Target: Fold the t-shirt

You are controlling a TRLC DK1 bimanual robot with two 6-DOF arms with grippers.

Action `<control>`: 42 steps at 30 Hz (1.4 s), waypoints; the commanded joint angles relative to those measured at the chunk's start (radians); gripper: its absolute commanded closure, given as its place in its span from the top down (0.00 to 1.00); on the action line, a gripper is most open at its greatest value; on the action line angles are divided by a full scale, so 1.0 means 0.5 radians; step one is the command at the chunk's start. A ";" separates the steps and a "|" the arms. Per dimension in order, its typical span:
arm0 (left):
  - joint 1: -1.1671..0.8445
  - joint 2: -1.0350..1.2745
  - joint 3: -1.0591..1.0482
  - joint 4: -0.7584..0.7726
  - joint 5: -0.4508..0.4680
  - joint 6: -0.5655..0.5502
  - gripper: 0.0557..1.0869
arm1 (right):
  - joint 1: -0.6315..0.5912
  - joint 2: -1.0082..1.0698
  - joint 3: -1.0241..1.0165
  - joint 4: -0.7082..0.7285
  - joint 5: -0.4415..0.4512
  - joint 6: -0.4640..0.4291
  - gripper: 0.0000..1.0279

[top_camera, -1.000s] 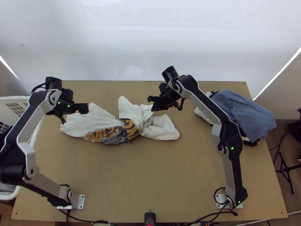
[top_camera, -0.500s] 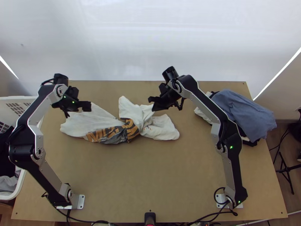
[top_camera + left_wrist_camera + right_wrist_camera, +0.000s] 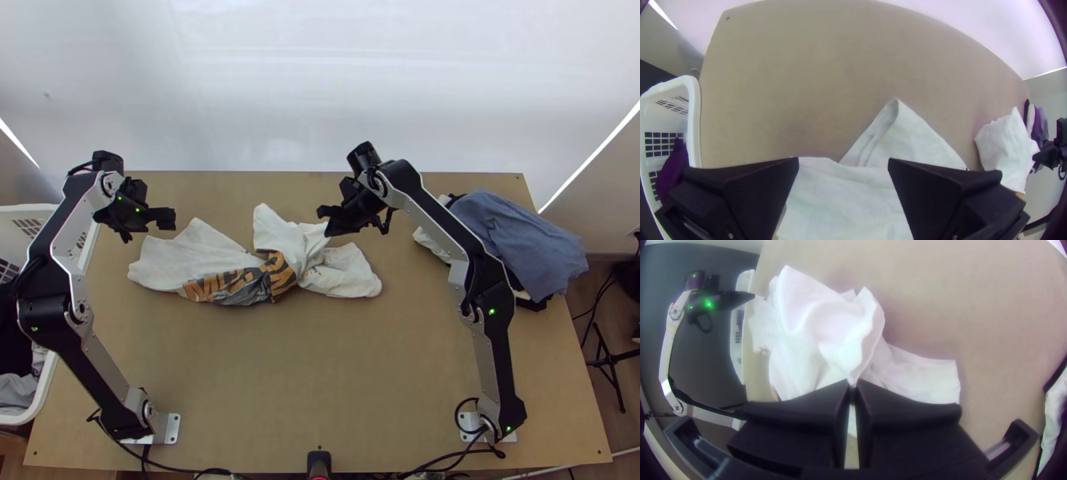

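Since the frame taken half a second earlier, we record that the left gripper (image 3: 166,220) has shifted left and slightly toward the far edge of the table (image 3: 320,368); the right gripper (image 3: 325,222) and the t-shirt (image 3: 172,264) keep nearly the same position. In the left wrist view, we find the left gripper's two fingers (image 3: 751,191) set wide apart, with nothing clamped between them and white cloth visible past the gap. In the top view, this gripper is at the far left of the table, near the garment's left part. In the right wrist view, we see the right gripper's fingers (image 3: 795,413) brought together on a pinched fold of the t-shirt, toward its right part. We locate the garment left of centre on the far half of the table: bunched and twisted at the middle, flatter toward the left, with an orange and dark print on its near side. At the far right, we note a blue-grey cloth (image 3: 520,240) heaped over dark and white fabric. At the left edge stands a white basket (image 3: 42,398) containing dark and grey cloth
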 commanded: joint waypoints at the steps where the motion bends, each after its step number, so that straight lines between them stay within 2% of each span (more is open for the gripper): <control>1: 0.058 0.072 0.038 -0.014 -0.003 0.028 0.95 | 0.000 0.011 0.002 0.000 -0.001 -0.003 0.03; 12: 0.113 0.103 -0.002 -0.014 -0.015 0.068 0.94 | 0.003 0.014 0.009 0.007 -0.001 -0.003 0.03; 13: 0.110 0.100 -0.012 -0.014 -0.015 0.068 0.93 | 0.003 0.014 0.012 0.007 -0.001 -0.003 0.03; 15: 0.104 0.084 -0.033 -0.014 -0.012 0.065 0.81 | 0.006 0.014 0.015 0.007 -0.001 -0.003 0.03; 16: 0.101 0.084 -0.039 -0.014 -0.012 0.065 0.80 | 0.006 0.014 0.018 0.007 -0.001 -0.003 0.03; 24: 0.092 0.081 -0.039 -0.045 -0.012 0.065 0.80 | 0.000 0.011 0.021 0.007 -0.001 -0.003 0.03; 25: 0.095 0.081 -0.042 -0.042 -0.012 0.065 0.75 | 0.003 0.011 0.021 0.007 -0.001 -0.003 0.03; 27: 0.107 0.078 -0.039 0.001 -0.012 0.040 0.54 | 0.006 0.008 0.024 0.007 -0.001 -0.003 0.03; 28: 0.116 0.075 -0.036 0.035 -0.012 0.031 0.47 | 0.009 0.011 0.024 0.007 -0.001 -0.003 0.03; 37: 0.116 0.091 -0.036 0.038 -0.015 0.050 0.45 | 0.006 0.008 0.033 0.007 0.002 -0.003 0.03; 38: 0.116 0.094 -0.039 0.041 -0.015 0.050 0.38 | 0.006 0.005 0.036 0.007 0.002 -0.003 0.03; 41: 0.116 0.100 -0.042 0.081 -0.015 0.062 0.08 | 0.009 0.002 0.033 0.007 0.002 -0.003 0.03; 42: 0.119 0.109 -0.042 0.075 -0.015 0.068 0.04 | 0.009 -0.001 0.033 0.007 0.002 -0.003 0.03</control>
